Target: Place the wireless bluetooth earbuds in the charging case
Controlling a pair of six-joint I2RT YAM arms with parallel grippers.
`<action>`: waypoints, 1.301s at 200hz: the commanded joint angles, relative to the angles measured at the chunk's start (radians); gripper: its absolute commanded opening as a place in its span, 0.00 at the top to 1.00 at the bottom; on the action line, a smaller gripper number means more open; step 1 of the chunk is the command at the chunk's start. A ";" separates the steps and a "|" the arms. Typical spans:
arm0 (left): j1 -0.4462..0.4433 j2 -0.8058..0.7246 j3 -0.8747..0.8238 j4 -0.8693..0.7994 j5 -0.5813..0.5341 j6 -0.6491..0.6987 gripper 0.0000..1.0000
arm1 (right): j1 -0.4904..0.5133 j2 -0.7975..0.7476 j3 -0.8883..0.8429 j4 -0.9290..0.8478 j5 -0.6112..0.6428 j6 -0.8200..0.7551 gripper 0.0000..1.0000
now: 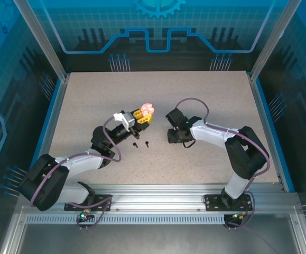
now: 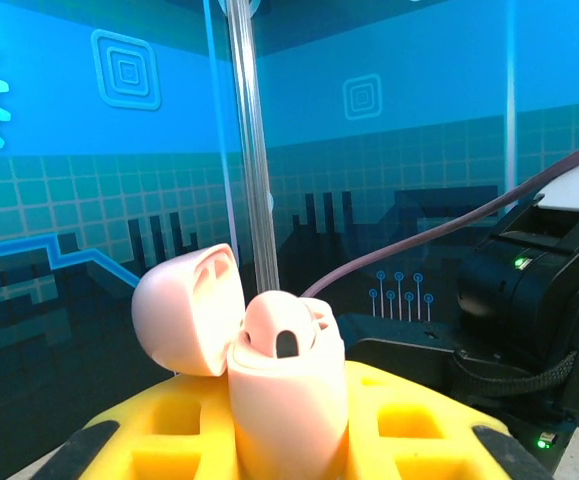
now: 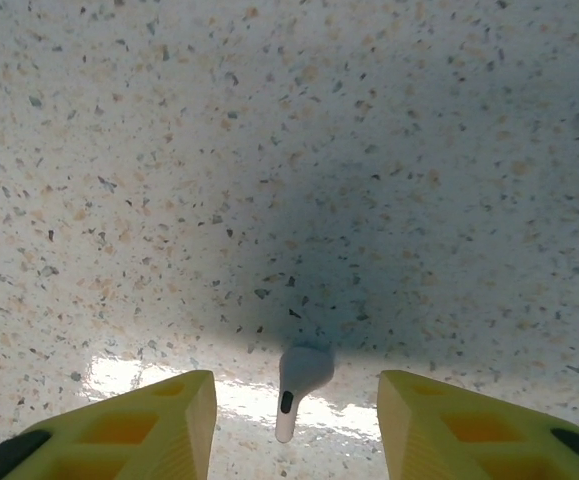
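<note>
Left gripper (image 1: 141, 120) clamped on open pink charging case (image 2: 289, 395); right gripper (image 3: 294, 410) jaws apart, straddling pale earbud (image 3: 304, 370) lying on table (image 3: 269, 150), not touching it.

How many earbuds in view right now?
4. Two black earbuds on the table near its middle; one pale earbud between the jaws of the right gripper; one pink earbud in the open case. Others may be hidden.

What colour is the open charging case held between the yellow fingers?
Pale pink all over; the charging case shows best in the left wrist view.
</note>
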 commanded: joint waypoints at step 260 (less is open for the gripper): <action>-0.015 0.007 -0.008 0.019 0.003 -0.006 1.00 | 0.009 0.117 0.017 0.045 0.004 0.025 0.67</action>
